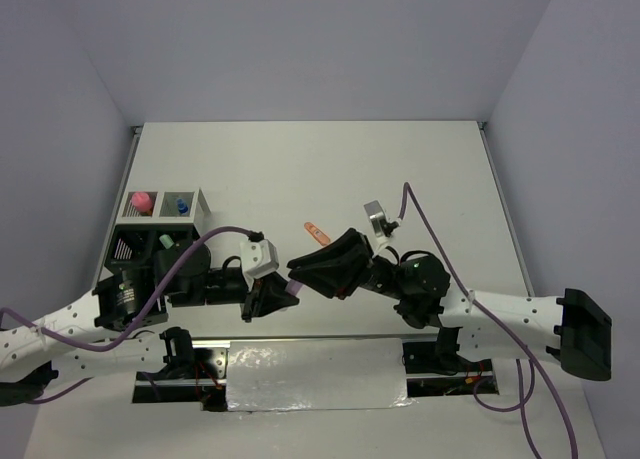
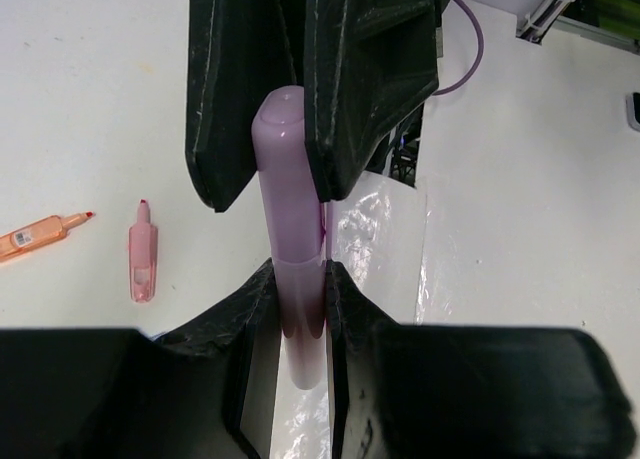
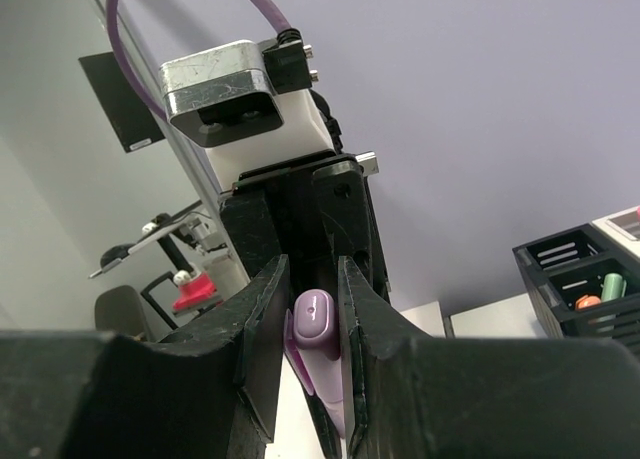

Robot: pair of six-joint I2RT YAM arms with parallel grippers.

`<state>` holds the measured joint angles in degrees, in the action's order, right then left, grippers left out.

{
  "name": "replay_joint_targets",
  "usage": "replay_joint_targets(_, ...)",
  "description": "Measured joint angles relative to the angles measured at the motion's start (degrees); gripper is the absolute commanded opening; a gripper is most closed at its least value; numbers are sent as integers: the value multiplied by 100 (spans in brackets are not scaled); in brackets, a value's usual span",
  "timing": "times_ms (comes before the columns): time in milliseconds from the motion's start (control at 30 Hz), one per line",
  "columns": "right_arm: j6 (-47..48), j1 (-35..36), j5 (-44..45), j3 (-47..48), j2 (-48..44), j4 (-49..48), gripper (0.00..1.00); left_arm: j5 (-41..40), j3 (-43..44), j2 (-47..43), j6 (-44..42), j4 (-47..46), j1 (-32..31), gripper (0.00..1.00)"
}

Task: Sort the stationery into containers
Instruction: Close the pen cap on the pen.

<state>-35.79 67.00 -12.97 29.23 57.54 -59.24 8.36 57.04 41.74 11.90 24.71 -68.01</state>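
Observation:
A purple highlighter (image 1: 293,291) hangs in the air between my two grippers near the table's front edge. My left gripper (image 1: 272,301) is shut on one end of it (image 2: 298,309). My right gripper (image 1: 300,275) is closed around the other end (image 3: 316,324), and its black fingers (image 2: 370,89) show from above in the left wrist view. The organizer (image 1: 200,211) stands at the left, with a pink item (image 1: 141,199), a blue-capped bottle (image 1: 180,206) and a green pen (image 1: 165,241) in its compartments. Its black compartments (image 3: 560,264) also show in the right wrist view.
An orange highlighter (image 1: 315,229) lies on the table behind the grippers; it also shows in the left wrist view (image 2: 40,234). A small pink highlighter lies beside it. A shiny foil strip (image 1: 315,374) runs along the near edge.

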Motion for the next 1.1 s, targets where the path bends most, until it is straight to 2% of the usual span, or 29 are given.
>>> replay_joint_targets(467, -4, 96, -7, -348, 457, -920, 0, -57, 105, 9, -125, 621, 0, 0)
replay_joint_targets(633, -35, 138, 55, -420, 382, -841, 0, -17, 133, 46, -120, 787, 0, 0)
replay_joint_targets(767, 92, 181, 328, -131, -393, 240, 2, 101, -44, 9, -42, -81, -7, 0)
replay_joint_targets(933, 466, 260, 610, 577, -962, 1906, 14, 118, -734, -278, 361, -1622, -11, 0)
replay_joint_targets(967, 553, 269, 632, 745, -984, 2223, 19, 105, -828, -306, 452, -1821, -11, 0)
replay_joint_targets(1033, 686, 275, 667, 1051, -988, 2717, 20, 72, -940, -313, 605, -2122, -11, 0)
replay_joint_targets(1100, 820, 278, 682, 1333, -988, 3110, 26, 70, -986, -278, 713, -2409, -11, 0)
